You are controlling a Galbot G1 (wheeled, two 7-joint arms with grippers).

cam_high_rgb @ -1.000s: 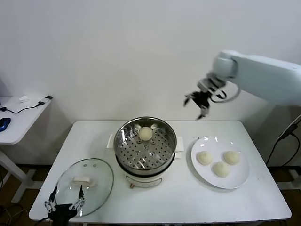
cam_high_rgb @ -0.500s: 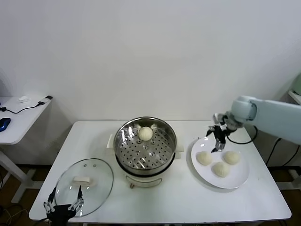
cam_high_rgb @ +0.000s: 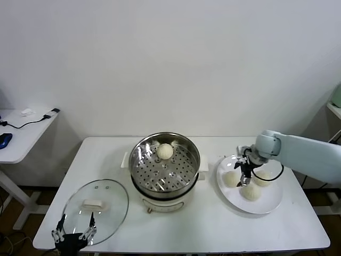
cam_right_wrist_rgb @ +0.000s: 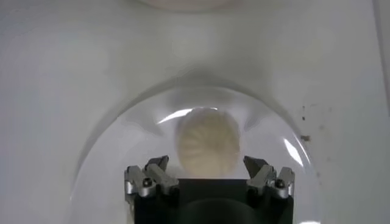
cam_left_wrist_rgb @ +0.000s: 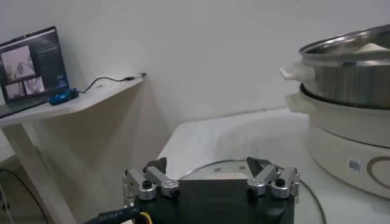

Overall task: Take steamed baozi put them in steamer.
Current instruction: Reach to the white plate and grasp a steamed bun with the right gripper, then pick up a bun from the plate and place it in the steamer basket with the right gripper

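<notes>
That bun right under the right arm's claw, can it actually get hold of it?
Probably yes: the right claw hangs open over the plate, the bun lies between its fingers, and nothing covers it.

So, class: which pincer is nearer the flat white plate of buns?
Right. The right pincer hangs open just above the flat white plate; the left pincer waits open at the table's near-left corner, by the round glass lid.

White wall [cam_high_rgb: 160,53], white table [cam_high_rgb: 213,224], possibly a desk [cam_high_rgb: 21,133].
</notes>
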